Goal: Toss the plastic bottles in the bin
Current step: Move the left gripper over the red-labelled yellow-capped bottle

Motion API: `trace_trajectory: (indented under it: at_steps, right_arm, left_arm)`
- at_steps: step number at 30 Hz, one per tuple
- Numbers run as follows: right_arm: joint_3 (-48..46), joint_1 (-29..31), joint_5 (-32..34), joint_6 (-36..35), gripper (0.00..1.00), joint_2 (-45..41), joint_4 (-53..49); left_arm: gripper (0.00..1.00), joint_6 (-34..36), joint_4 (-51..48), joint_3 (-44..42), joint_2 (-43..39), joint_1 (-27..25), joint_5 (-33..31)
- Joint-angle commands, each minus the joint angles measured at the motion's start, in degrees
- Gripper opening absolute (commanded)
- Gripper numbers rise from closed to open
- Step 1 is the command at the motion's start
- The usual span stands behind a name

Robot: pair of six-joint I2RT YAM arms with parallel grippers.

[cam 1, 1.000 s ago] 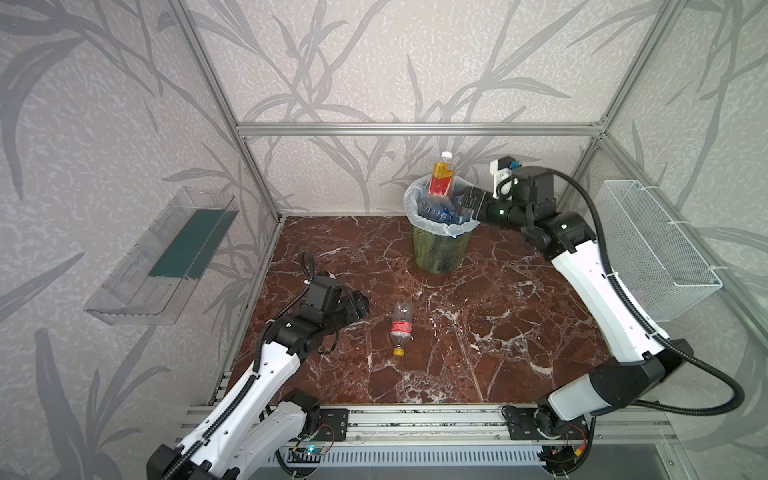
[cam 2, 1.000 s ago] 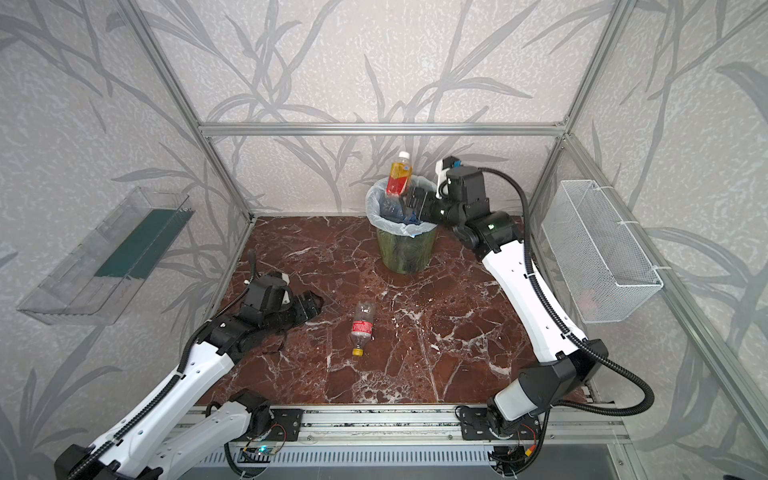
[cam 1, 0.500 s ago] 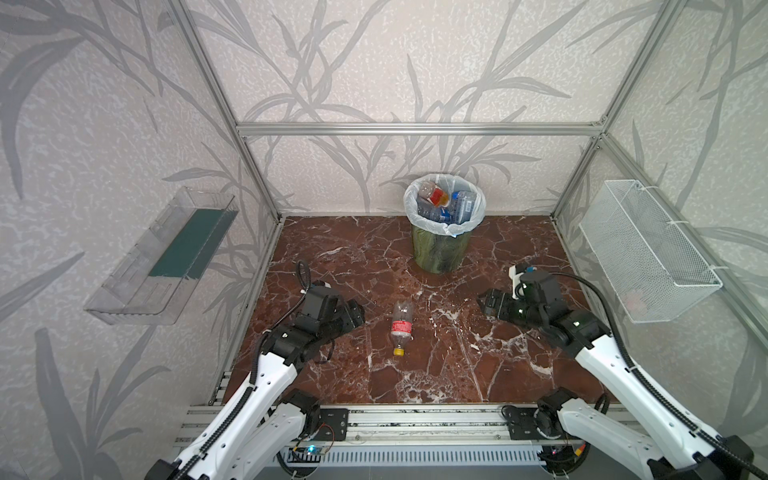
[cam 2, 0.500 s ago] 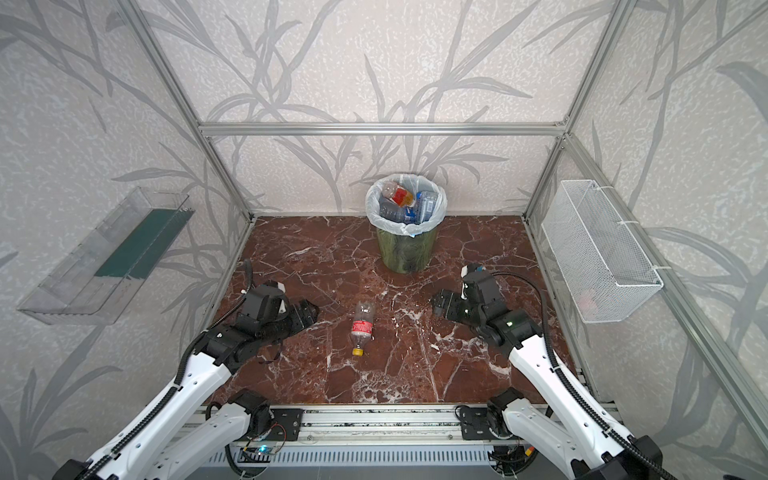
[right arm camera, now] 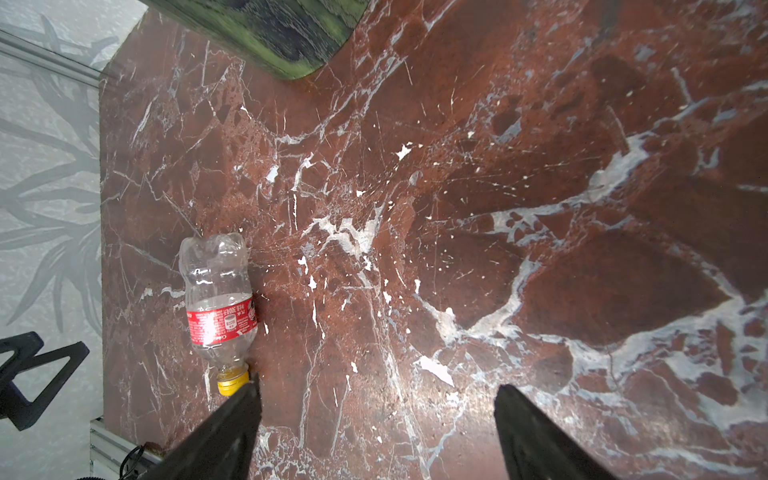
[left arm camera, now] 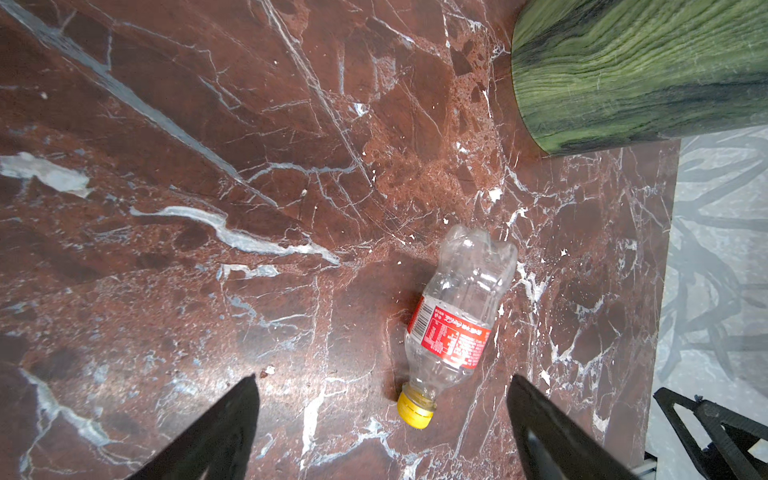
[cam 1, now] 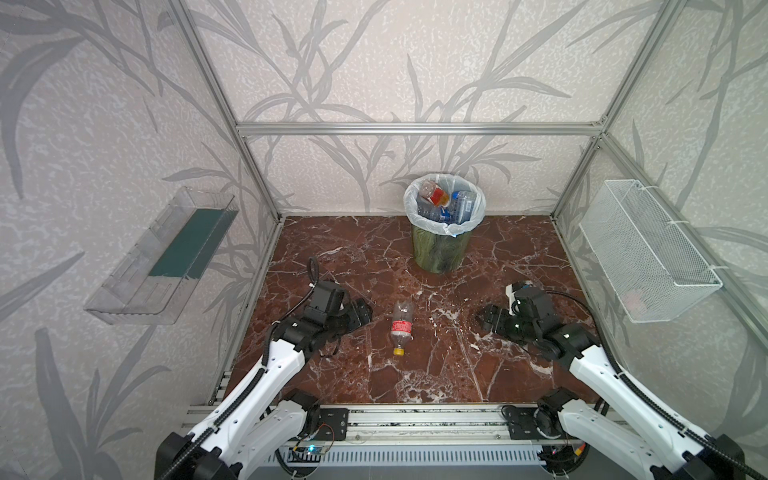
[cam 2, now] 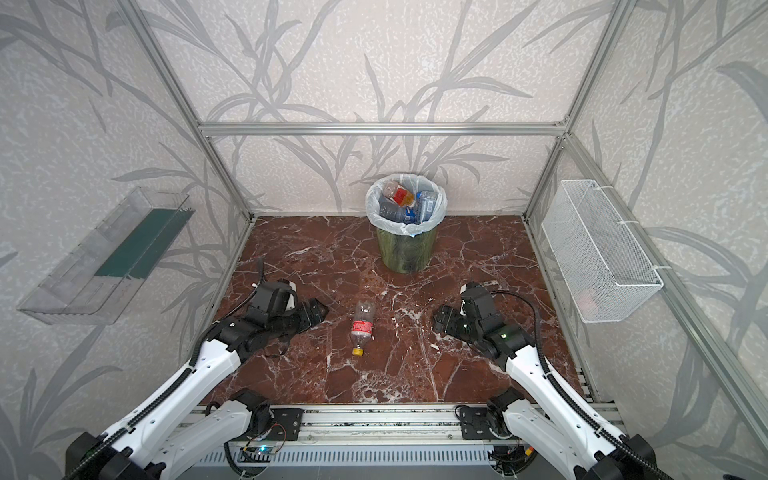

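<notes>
A clear bottle (cam 1: 401, 327) with a red label, its print unreadable, lies on the marble floor (cam 1: 457, 374) between the arms. The other bottles (cam 1: 446, 205) sit half-hidden in the bin (cam 1: 442, 253). The left gripper (left arm camera: 382, 378) and right gripper (right arm camera: 377, 385) both gape, empty.

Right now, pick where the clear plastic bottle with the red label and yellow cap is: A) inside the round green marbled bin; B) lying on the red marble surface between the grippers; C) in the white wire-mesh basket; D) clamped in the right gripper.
B: the red-labelled bottle lies on its side on the marble surface, between the left gripper and right gripper, touching neither.
</notes>
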Motion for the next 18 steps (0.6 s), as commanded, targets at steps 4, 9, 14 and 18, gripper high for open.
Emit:
trace_trajectory:
  at_steps: [4, 9, 14, 18]
  right_arm:
    - [-2.0, 0.9, -1.4, 1.5, 0.86, 0.7, 3.3]
    - [-2.6, 1.1, -1.5, 1.6, 0.86, 1.1, 3.8]
    - [-2.9, 1.2, -1.4, 1.5, 0.86, 1.1, 3.8]
    - [-3.1, 1.2, -1.4, 1.4, 0.86, 0.9, 3.8]
  left_arm:
    - [0.93, 0.3, 3.7, 1.8, 3.9, -1.6, 1.6]
    - [0.91, -0.3, 6.2, 2.7, 8.3, -4.4, 1.1]
    - [0.91, -1.5, 9.6, 3.9, 13.4, -8.7, 0.5]
    - [0.91, -2.0, 11.2, 5.8, 18.6, -12.3, 0.1]
